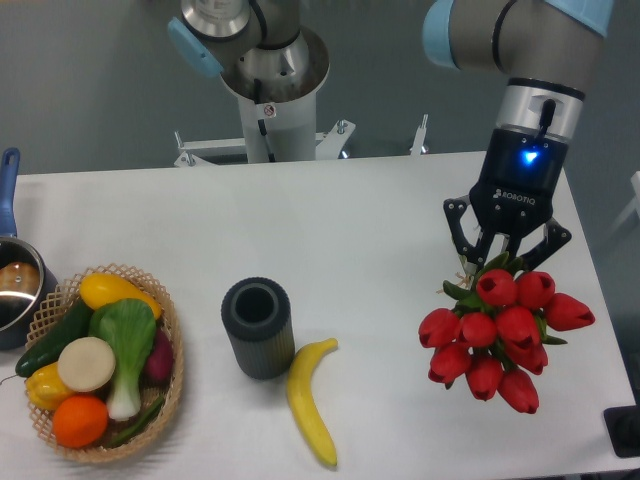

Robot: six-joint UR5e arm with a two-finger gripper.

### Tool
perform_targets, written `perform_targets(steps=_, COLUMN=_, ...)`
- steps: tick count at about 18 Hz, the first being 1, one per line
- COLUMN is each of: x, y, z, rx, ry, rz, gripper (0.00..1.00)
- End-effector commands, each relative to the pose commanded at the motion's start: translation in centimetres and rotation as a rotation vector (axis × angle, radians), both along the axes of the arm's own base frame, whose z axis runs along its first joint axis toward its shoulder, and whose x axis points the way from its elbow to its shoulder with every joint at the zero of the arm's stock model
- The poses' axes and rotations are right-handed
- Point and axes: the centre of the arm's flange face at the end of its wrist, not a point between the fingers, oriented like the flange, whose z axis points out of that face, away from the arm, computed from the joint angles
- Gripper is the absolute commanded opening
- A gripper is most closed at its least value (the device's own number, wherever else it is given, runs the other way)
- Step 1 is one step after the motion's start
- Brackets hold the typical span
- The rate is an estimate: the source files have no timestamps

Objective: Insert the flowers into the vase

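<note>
The flowers, a bunch of red tulip buds with green leaves, hang at the right side of the table, heads toward the front. My gripper comes down from above and is shut on the green stems just behind the buds; the stems are mostly hidden by the fingers. The vase, a short dark grey ribbed cylinder with an open round mouth, stands upright left of centre, well to the left of the flowers and gripper.
A yellow banana lies just right of the vase. A woven basket of vegetables and fruit sits at the front left, with a pot with a blue handle behind it. The robot base stands at the back.
</note>
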Motion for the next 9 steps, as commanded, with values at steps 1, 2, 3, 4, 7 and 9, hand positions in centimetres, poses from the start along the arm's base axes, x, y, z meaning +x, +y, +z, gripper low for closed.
perform_targets(steps=1, x=0.01, y=0.08, z=-0.07, rx=0.0, ry=0.009, rz=-0.003, gripper=0.25)
perform_targets(steps=2, x=-0.04, y=0.1, z=-0.07, rx=0.003, ry=0.013, rz=-0.002, gripper=0.25)
perform_targets(steps=3, x=-0.09, y=0.12, z=0.23, rx=0.005, ry=0.019, rz=-0.002, gripper=0.25)
perform_targets(steps=4, x=-0.25, y=0.18, z=0.43, rx=0.006, ry=0.023, rz=-0.002, gripper=0.25)
perform_targets(steps=7, x=-0.22, y=0.39, z=0.36, rx=0.009, ry=0.024, rz=-0.007, gripper=0.25)
perform_targets(steps=9, x=0.28, y=0.93, z=0.61, rx=0.042, ry=0.012, rz=-0.035, gripper=0.25)
